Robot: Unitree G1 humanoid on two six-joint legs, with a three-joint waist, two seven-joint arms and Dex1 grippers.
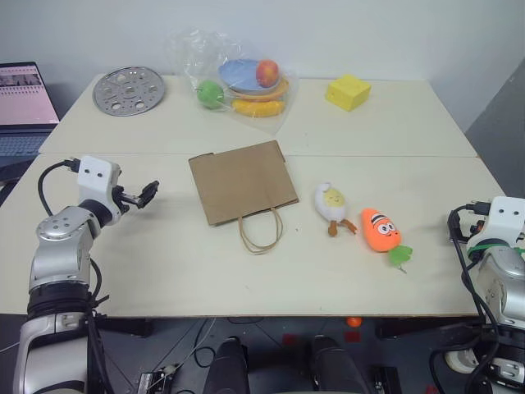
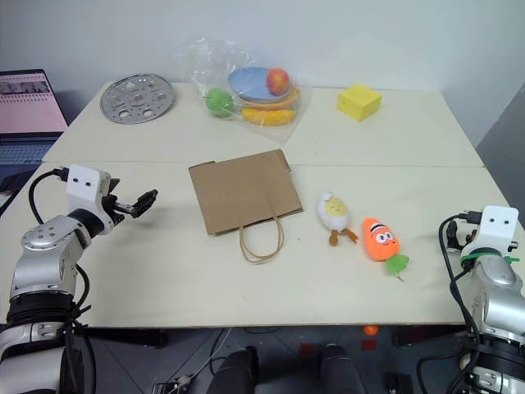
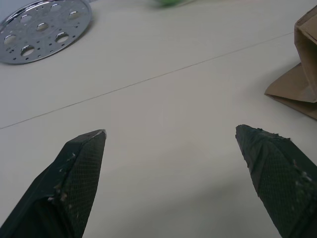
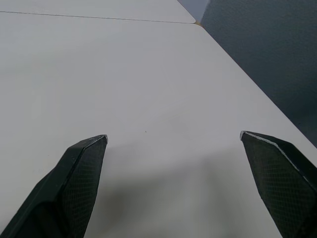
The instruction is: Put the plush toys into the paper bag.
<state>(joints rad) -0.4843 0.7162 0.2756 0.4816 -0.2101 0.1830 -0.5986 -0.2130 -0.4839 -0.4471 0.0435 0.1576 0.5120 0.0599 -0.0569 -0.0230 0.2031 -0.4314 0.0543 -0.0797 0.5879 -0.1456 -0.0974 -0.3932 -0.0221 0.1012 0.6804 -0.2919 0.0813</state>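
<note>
The paper bag is plain brown with tan handles. Right of the paper bag, one plush toy is white with yellow face; the other is orange with green leaves. The desk is cream.

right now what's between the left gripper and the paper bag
Only bare table lies between the open left gripper and the flat paper bag, as the left eye view shows.

text: none legible | laptop screen: too blurred to read
</note>
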